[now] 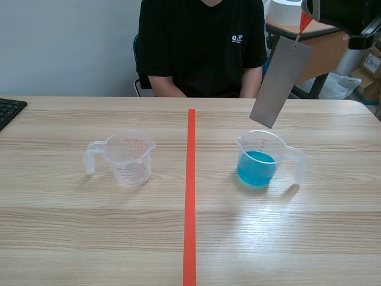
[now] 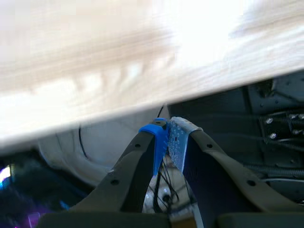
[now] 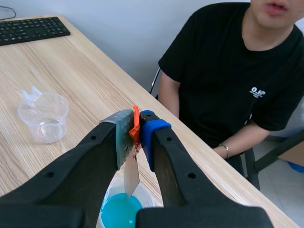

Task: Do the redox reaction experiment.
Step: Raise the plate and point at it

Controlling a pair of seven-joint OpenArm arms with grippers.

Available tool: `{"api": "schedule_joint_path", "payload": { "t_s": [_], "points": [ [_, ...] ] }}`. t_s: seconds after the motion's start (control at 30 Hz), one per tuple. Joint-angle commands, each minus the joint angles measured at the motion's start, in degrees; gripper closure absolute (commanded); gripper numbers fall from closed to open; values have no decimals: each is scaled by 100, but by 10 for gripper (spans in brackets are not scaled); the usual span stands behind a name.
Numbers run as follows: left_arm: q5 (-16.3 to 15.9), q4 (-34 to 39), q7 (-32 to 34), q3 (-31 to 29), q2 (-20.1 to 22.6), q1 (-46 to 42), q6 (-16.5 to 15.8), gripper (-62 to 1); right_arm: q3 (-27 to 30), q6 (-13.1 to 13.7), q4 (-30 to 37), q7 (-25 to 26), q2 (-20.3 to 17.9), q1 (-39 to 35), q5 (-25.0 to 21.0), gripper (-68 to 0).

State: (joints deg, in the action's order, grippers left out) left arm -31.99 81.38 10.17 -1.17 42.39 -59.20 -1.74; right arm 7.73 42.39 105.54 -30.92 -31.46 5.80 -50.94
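The left hand (image 2: 167,137) sits below the near edge of the wooden worktop (image 1: 89,238), its two pads pressed together with nothing between them. An orange-red tape line (image 1: 190,190) runs down the worktop's middle. Left of it stands a clear plastic measuring cup (image 1: 126,156), empty, handle pointing outward. Right of the line stands a matching measuring cup (image 1: 262,158), handle to the far side from the line, holding a bright blue liquid (image 1: 256,168) to a little over half its height. Both cups carry a printed scale that is too small to read.

The right hand (image 3: 137,128), raised over the blue cup, is clamped on an orange-red tab (image 3: 135,124). From the tab hangs a grey metal strip (image 1: 281,83), tilted, its lower end just above the cup's rim and clear of the liquid.

A black keyboard (image 1: 9,110) lies at the worktop's far left corner. Across the worktop sits a person (image 1: 202,47) in a black T-shirt with small white lettering (image 1: 237,39) that reads "O.P"; the line beneath it is illegible.
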Motion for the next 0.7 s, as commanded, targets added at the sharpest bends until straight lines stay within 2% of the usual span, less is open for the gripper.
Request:
{"api": "schedule_joint_path", "payload": {
  "t_s": [0.0,0.23,0.37,0.5,0.67],
  "points": [
    [4,219,98,-31,267,26,-111,-49,120,33,125,-20,-76,52,-122,-17],
    [4,511,297,-42,1270,485,-326,-49,199,33,275,-264,-76,52,-317,-17],
    [4,614,295,-42,1744,1091,-636,-49,199,33,280,-341,-76,52,-400,-17],
    [2,811,289,-22,2083,1788,-951,-49,199,33,280,-372,-74,52,-400,-17],
    [4,1209,197,247,2334,2704,-1047,-49,199,33,280,-372,-74,52,-400,-17]
  ]
}}
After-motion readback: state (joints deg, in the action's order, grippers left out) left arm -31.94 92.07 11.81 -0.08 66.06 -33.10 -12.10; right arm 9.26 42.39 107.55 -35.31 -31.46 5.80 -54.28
